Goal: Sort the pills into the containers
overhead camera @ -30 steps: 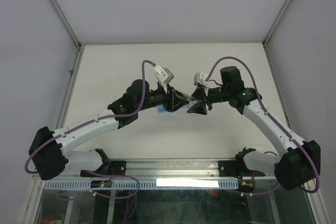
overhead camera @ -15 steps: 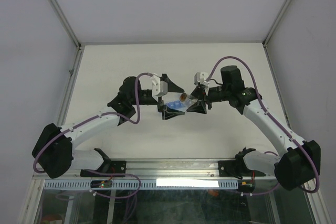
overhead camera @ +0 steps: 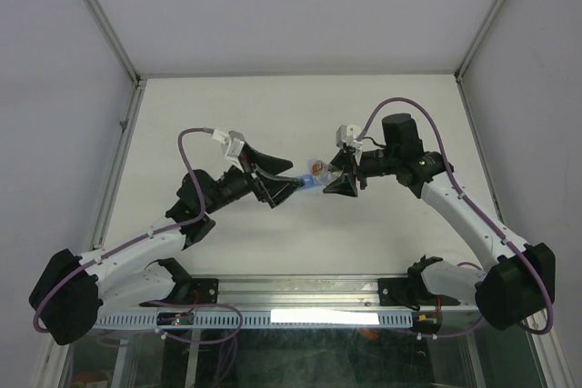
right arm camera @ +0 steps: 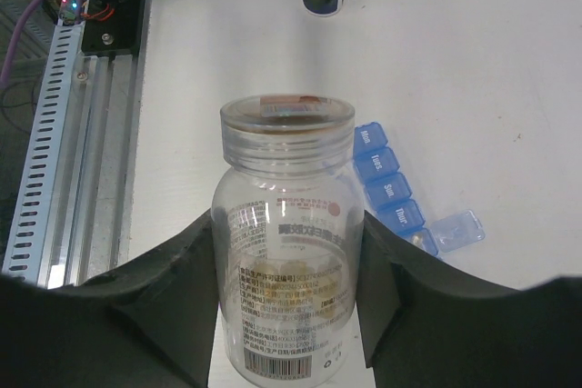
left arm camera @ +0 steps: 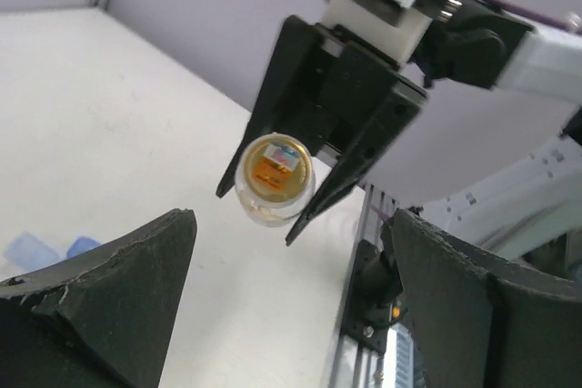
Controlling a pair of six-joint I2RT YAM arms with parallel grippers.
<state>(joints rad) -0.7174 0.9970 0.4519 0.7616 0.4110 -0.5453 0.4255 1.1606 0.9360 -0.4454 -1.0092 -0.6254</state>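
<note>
I see a white tabletop [overhead camera: 273, 115] with a metal rail [overhead camera: 300, 293] along its near edge. A blue pill strip [right arm camera: 386, 186] lies flat on it, with 4 labelled lids shut in a row and 1 lid [right arm camera: 459, 228] flipped open beside them.

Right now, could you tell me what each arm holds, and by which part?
The right fingers grip the clear bottle by its body; the left fingers hold nothing.

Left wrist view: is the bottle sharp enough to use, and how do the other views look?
Left wrist: bottle fairly sharp, the near fingers dark and soft. Right wrist: bottle label and blue pill organiser lettering crisp. Top external: even light, faint shadows, one blown-out white strip at the near rail.
</note>
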